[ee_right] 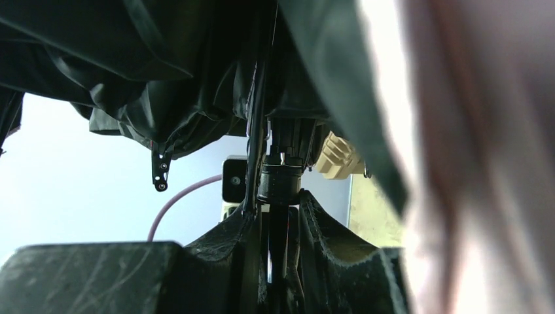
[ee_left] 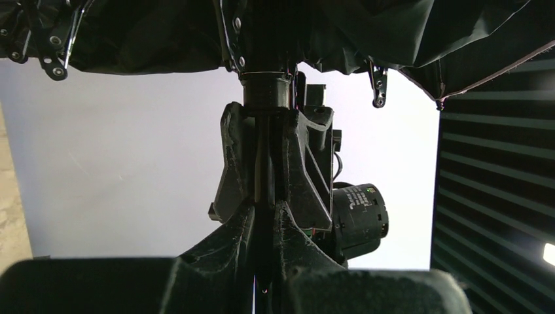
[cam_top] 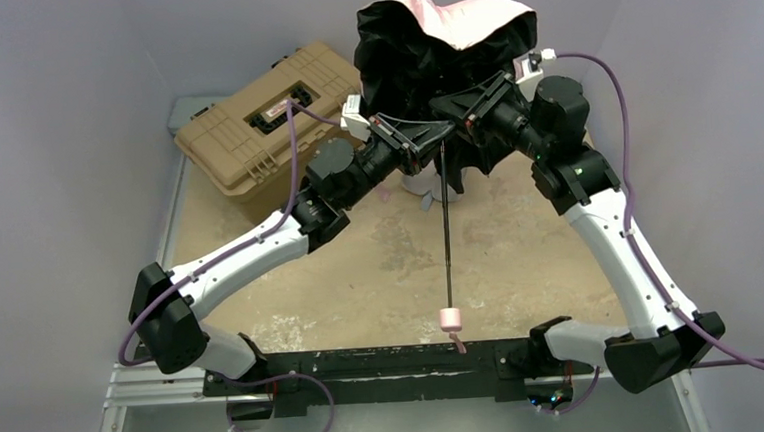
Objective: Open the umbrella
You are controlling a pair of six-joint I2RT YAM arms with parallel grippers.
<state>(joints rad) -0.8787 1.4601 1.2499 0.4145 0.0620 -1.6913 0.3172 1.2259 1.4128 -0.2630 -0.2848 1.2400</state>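
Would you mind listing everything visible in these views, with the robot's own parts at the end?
umbrella: one, pale pink outside, black lining, canopy bunched at the far middle, not spread
shaft: one, thin, black, running from the canopy toward the near edge
handle: one, small, pink, at the shaft's near end
toolbox: one, tan, lid down, far left of the table
table: one, mottled beige top
cables: two, purple, one along each arm
arms: two, white and black, bases at the near edge
left fingers: black, shut on the shaft
right fingers: black, shut on the shaft under the canopy
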